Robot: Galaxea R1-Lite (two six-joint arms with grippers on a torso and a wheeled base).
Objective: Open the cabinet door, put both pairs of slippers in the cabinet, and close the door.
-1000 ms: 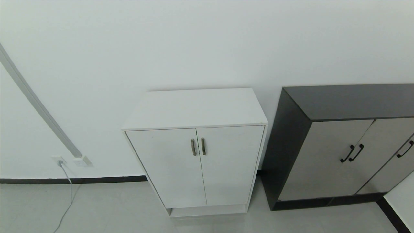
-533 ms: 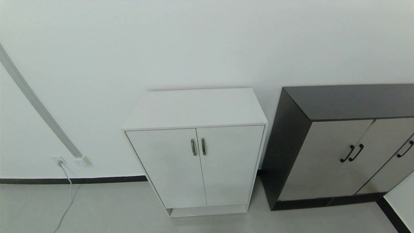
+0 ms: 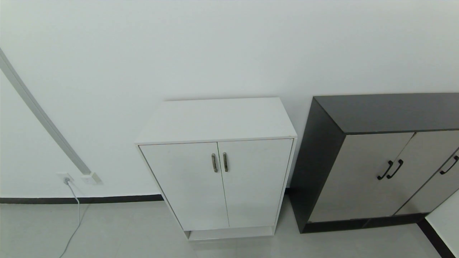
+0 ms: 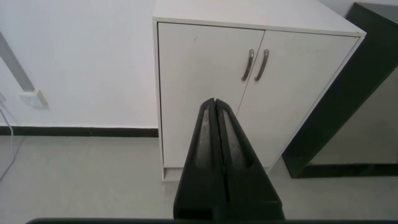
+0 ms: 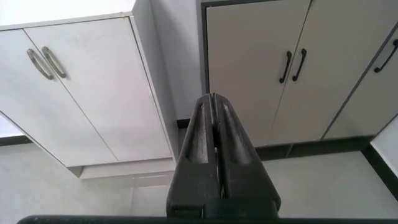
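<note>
At the far left a grey cable duct [image 3: 39, 111] runs slantwise down the white wall to a small box [image 3: 89, 178] just above the black skirting strip [image 3: 107, 199]. Beside it sits a wall socket [image 3: 64, 177] with a plug in it, and a pale cable [image 3: 77, 211] hangs from the plug onto the grey tiled floor [image 3: 125, 233].

The left gripper [image 4: 215, 102] hangs in front of the white cabinet [image 3: 215, 122], apart from it. Its two dark fingers [image 4: 202, 134] are pressed flat together with nothing between them.

The white cabinet stands on the floor with its back to the wall, near the middle of the head view. Its left door [image 3: 186, 182] and right door [image 3: 254, 179] are both closed. Two upright metal handles sit side by side at the seam, the left handle [image 3: 214, 163] and the right handle [image 3: 225, 162].

The right gripper [image 5: 214, 98] points at the narrow gap between the white cabinet and its neighbour and touches neither. Its fingers [image 5: 230, 134] are also closed tight on nothing.

Just to the right stands a black cabinet [image 3: 387, 111] with grey doors [image 3: 362, 175], all closed, carrying black curved handles [image 3: 390, 170]
</note>
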